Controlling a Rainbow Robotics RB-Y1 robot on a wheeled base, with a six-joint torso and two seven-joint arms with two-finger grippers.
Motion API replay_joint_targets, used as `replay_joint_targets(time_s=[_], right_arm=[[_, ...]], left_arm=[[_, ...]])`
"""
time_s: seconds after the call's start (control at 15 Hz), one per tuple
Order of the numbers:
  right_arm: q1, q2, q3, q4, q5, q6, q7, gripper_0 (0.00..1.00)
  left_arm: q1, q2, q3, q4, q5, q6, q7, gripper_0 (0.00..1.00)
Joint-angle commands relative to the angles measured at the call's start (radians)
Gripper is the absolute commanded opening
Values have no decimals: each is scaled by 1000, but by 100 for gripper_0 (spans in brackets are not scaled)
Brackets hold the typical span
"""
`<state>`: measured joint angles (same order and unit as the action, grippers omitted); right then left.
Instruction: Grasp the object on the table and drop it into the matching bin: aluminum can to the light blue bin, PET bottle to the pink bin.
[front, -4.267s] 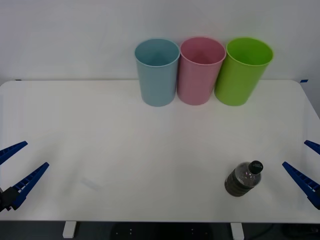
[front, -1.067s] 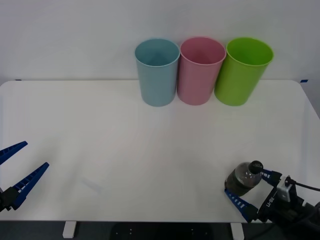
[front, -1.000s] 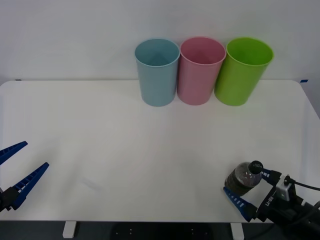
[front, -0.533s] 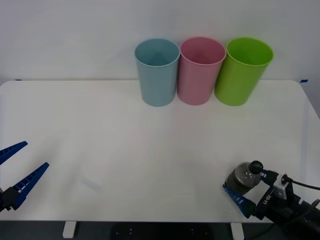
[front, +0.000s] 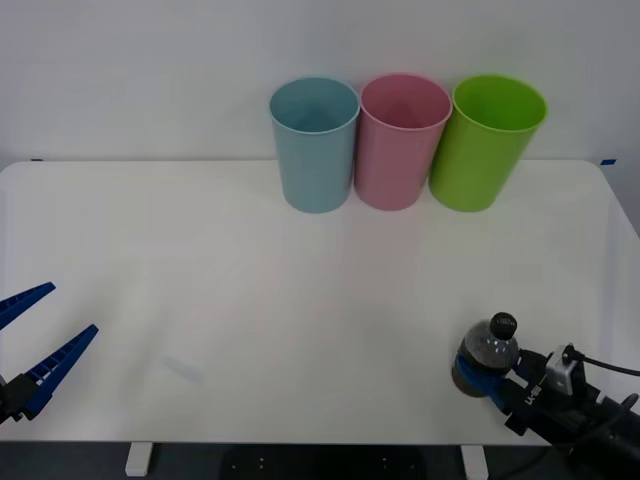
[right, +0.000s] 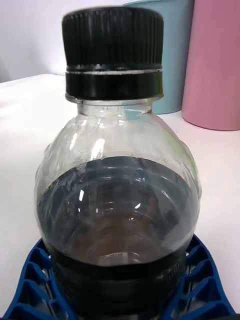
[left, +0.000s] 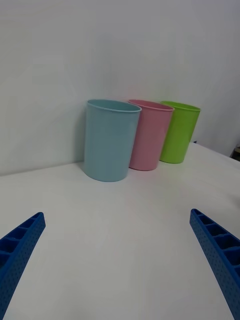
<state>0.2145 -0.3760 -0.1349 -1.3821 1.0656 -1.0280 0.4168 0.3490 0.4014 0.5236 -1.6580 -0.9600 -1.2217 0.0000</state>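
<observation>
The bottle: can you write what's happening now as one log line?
right claw: shut on bottle | bottle: upright, table's near right | left claw: open, idle | pink bin: waiting

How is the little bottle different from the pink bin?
The PET bottle is much shorter than the pink bin. The bottle is clear with dark liquid inside; the bin is solid pink. The bottle is shut by a black screw cap; the bin is open on top. The right gripper grips the bottle near the table's front edge; the bin stands untouched at the back. Both stand upright.
</observation>
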Motion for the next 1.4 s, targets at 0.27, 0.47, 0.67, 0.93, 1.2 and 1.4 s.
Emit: replay_joint_targets(time_s=[0.27,0.47,0.67,0.93,1.2,1.4], right_arm=[[0,-1,-12,-20,-18,-1,-23,0],[5,-1,-26,-51,-27,-1,-50,0],[17,-1,-54,-103,-19,0,-136,0],[34,-9,-83,-195,-19,0,-280,0],[33,-9,-103,-298,-21,16,-415,0],[14,-21,-107,-382,-21,37,-526,0]], left_arm=[[0,0,0,0,0,0,0,100],[0,0,0,0,0,0,0,100],[0,0,0,0,0,0,0,100],[0,0,0,0,0,0,0,100],[0,0,0,0,0,0,0,100],[0,0,0,0,0,0,0,100]])
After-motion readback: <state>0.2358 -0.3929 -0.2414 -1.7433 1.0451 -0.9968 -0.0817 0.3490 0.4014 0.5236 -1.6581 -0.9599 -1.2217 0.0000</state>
